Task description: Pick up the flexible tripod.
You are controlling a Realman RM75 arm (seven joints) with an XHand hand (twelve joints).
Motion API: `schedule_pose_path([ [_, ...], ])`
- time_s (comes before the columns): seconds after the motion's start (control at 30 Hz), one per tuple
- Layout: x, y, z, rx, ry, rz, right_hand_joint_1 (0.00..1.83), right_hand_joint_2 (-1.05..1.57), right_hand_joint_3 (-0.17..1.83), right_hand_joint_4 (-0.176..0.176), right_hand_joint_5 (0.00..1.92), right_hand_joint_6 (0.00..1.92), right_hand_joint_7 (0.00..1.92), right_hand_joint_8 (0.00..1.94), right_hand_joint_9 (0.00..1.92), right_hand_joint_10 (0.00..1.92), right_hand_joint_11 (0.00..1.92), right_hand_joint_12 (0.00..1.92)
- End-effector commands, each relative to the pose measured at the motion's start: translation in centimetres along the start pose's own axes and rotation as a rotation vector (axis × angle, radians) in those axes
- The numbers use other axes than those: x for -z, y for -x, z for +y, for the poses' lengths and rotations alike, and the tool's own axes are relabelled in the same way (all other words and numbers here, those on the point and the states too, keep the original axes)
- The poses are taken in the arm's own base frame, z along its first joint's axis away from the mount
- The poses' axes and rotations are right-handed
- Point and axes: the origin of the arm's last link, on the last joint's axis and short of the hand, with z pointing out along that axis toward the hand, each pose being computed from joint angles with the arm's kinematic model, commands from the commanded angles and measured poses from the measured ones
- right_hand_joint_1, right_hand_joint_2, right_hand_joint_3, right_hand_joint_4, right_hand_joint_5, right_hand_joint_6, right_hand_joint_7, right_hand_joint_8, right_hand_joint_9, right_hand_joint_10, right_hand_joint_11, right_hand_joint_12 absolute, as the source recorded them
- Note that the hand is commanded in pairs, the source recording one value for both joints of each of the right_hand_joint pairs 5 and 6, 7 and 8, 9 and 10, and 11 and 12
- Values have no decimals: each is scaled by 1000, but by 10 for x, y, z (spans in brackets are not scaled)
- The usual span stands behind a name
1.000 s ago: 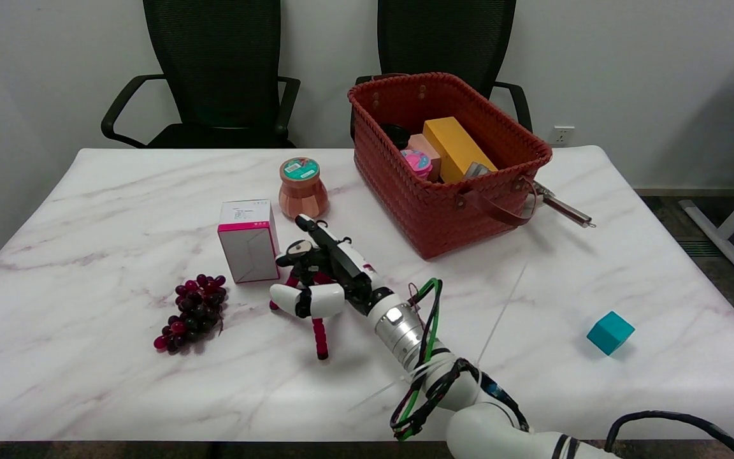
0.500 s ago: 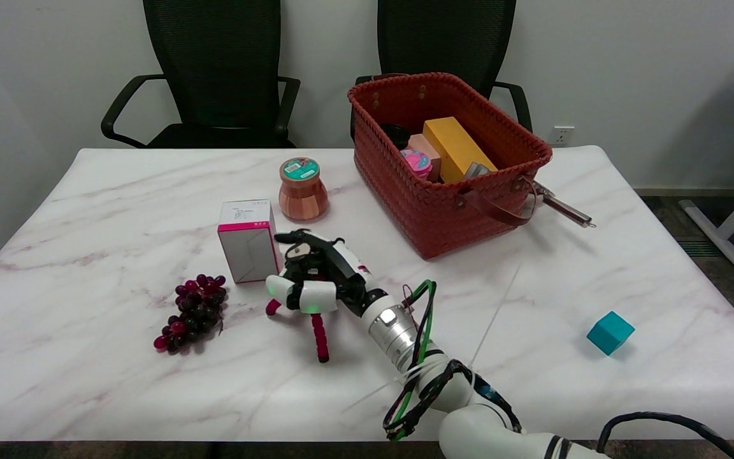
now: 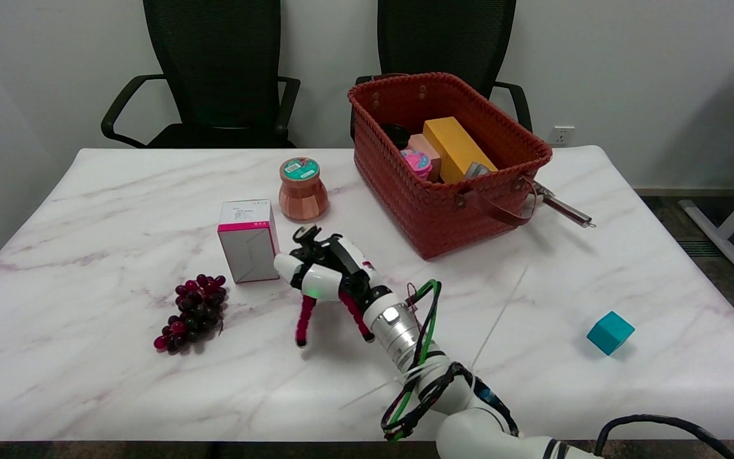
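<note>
The flexible tripod [image 3: 305, 319] has red-and-black beaded legs and a black head. My right hand [image 3: 325, 268] grips its upper part, fingers wrapped around it, just right of the pink-and-white box. The tripod hangs lifted off the marble table [image 3: 86, 382], two legs dangling below the hand toward the near side. Its black head pokes out above the fingers. The rest of its body is hidden inside the hand.
A pink-and-white box [image 3: 249, 240] stands close to the hand's left. A bunch of dark grapes [image 3: 192, 312] lies further left. A brown jar [image 3: 302, 189] stands behind. A red woven basket [image 3: 501, 185] holding several items sits at the back right. A teal cube [image 3: 610, 332] lies at right.
The hand closed around the tripod and raised it off the table. The legs, which were splayed on the marble, now hang below the hand.
</note>
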Motion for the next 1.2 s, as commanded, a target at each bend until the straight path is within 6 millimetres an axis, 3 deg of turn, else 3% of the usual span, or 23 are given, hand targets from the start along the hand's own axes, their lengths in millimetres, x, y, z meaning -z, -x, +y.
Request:
schedule_pose_path([
  [0.03, 2, -4, -5, -4, -44, 46, 882, 1036, 659, 0, 1687, 1687, 1640, 1640, 1559, 1559, 1549, 1549],
  [0.2, 3, -7, -9, -4, -70, 73, 868, 1106, 694, 0, 1833, 1833, 1735, 1735, 1647, 1647, 1661, 1661],
  [0.37, 2, -9, -17, -6, -106, 90, 873, 1108, 716, 0, 1762, 1762, 1750, 1750, 1671, 1671, 1686, 1686],
  [0.83, -21, -28, -82, 14, -308, 92, 884, 1084, 753, 0, 1578, 1578, 1793, 1793, 1740, 1740, 1683, 1683],
  [1.0, -33, -38, -101, 35, -365, 99, 883, 1139, 751, 0, 1679, 1679, 1914, 1914, 1852, 1852, 1780, 1780],
  [1.2, -43, -57, -120, 55, -416, 147, 879, 1212, 730, 0, 1749, 1749, 1920, 1920, 1895, 1895, 1833, 1833],
])
